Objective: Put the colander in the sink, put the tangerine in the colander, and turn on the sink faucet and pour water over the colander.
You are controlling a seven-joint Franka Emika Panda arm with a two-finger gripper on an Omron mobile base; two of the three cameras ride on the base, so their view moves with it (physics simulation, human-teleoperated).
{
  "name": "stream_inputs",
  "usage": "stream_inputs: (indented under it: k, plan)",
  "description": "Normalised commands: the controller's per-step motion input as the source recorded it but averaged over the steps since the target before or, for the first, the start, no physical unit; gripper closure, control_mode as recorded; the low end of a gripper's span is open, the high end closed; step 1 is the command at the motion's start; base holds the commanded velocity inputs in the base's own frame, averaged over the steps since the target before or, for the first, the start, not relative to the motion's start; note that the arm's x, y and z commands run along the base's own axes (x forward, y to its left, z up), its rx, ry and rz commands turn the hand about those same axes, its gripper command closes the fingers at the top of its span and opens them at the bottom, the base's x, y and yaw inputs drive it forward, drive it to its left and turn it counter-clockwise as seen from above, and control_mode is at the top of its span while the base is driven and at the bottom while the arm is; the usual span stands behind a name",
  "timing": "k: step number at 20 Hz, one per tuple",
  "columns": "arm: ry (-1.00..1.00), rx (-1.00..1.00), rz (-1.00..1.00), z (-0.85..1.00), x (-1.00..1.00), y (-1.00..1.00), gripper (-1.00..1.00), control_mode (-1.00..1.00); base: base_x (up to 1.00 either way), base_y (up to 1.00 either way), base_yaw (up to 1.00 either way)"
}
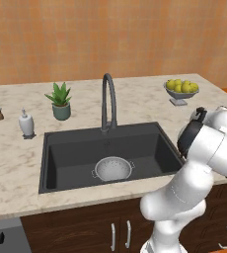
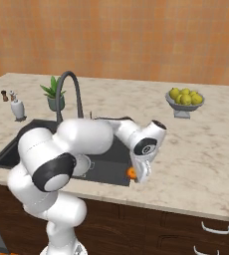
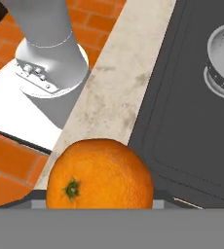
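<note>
Inside sink (image 1: 66, 148) — colander (image 1: 113, 169), unfilled

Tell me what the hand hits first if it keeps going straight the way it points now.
Probably the counter's front edge beside the sink: the hand, carrying the tangerine, points down there, though depth is unclear.

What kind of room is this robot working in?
A kitchen, most likely: a dark sink with a gooseneck faucet is set into a marble-look counter above wooden cabinets, and a colander sits in the basin.
</note>
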Motion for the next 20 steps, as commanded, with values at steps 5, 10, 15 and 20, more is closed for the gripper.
stream_inputs:
  k: [5,10,15,20]
  plan:
    - [0.0,0.0,0.0,0.1,0.24,0.89,1.0,-1.0,0.0,0.0,0.0]
    - [0.05,0.0,-0.02,0.13,0.42,0.77,1.0,-1.0,0.0,0.0,0.0]
    - [0.08,0.02,-0.01,0.11,0.46,0.79,1.0,-1.0,0.0,0.0,0.0]
    - [0.24,0.11,0.0,-0.01,0.34,0.71,1.0,-1.0,0.0,0.0,0.0]
